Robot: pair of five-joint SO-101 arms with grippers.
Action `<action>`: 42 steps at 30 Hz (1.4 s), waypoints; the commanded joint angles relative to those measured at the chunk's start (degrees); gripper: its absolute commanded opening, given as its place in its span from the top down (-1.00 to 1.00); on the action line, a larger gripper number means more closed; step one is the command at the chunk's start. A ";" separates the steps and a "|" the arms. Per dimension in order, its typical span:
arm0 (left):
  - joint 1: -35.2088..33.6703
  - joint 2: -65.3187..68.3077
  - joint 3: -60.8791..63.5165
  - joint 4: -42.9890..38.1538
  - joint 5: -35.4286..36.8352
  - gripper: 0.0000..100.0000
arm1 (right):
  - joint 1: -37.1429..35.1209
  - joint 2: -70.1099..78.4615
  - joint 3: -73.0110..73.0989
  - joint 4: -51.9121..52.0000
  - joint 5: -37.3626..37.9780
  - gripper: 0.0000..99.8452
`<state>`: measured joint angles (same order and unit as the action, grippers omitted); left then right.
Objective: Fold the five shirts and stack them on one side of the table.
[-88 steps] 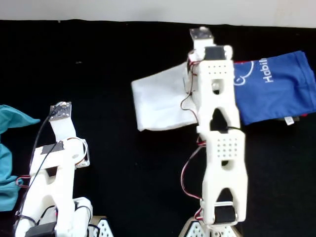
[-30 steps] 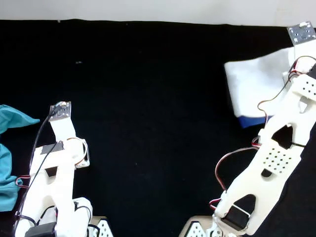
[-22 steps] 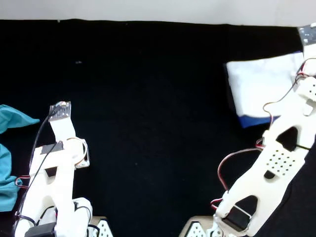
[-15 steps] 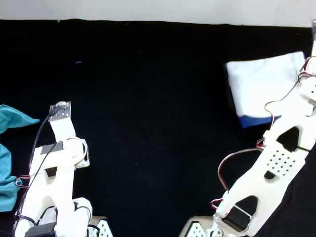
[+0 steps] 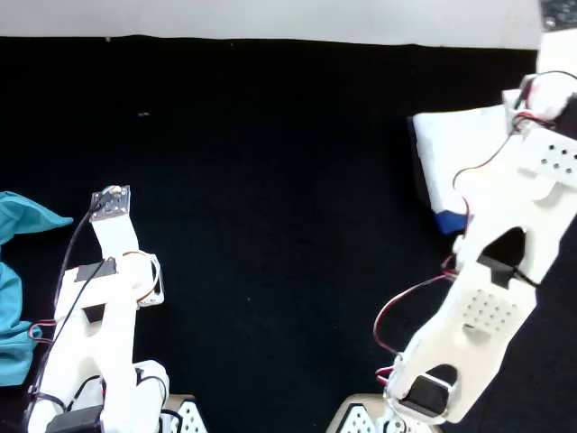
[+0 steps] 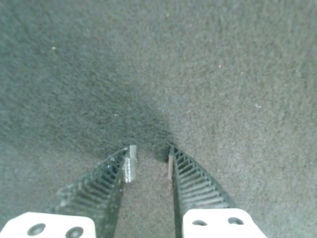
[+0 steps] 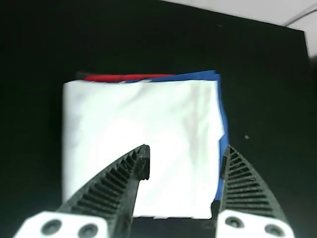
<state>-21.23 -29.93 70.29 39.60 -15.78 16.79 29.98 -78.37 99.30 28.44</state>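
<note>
Three folded shirts make the stack at the right end of the bench (image 5: 270,135): white shirt (image 7: 143,134) on top, blue shirt (image 7: 221,129) showing as a strip along one side under it, red shirt (image 7: 119,77) as a thin edge at the far side.

Right fingers (image 7: 124,178) spread wide, nothing between them, hanging above the near edge of the white shirt and not pinching it. From overhead the right arm (image 5: 491,298) leans out across the stack's right part. Stack reads as squared; judged done for now.

Remaining work lies the other way. Teal shirt (image 5: 13,298) sits bunched and unfolded at the far left edge of the bench, partly cut off by the frame. Its long run goes near-to-far along that edge. Cannot tell if the heap is one garment or more.

Left fingers (image 6: 111,183) narrow, a slim gap, empty, tips close over bare bench cloth.

Key relation: the teal shirt is just beside the left arm (image 5: 95,316), off its outer side, and well apart from the right fingers, with the whole open middle of the bench between. Judgement: left arm is the nearer one. It would need to swing outward and open wider before taking cloth, then drag the heap toward the middle for folding.
</note>
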 commanded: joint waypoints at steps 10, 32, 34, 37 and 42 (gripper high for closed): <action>-0.57 0.13 0.22 -1.14 -0.53 0.76 | -17.71 -33.54 31.96 1.89 -13.71 0.55; -0.57 0.13 0.22 -1.14 -0.53 0.76 | -22.37 -63.08 144.48 -58.42 -13.54 0.55; -0.57 0.13 0.22 -1.14 -0.53 0.76 | -21.32 -62.81 147.56 -62.73 -13.54 0.55; -0.57 0.13 0.22 -1.14 -0.53 0.76 | -20.97 -62.64 151.60 -68.35 -13.54 0.55; -0.57 0.13 0.22 -1.14 -0.53 0.76 | -20.97 -63.16 156.70 -75.56 -13.80 0.55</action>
<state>-21.23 -29.93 70.29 39.60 -15.78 -4.92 -32.70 76.79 27.56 14.99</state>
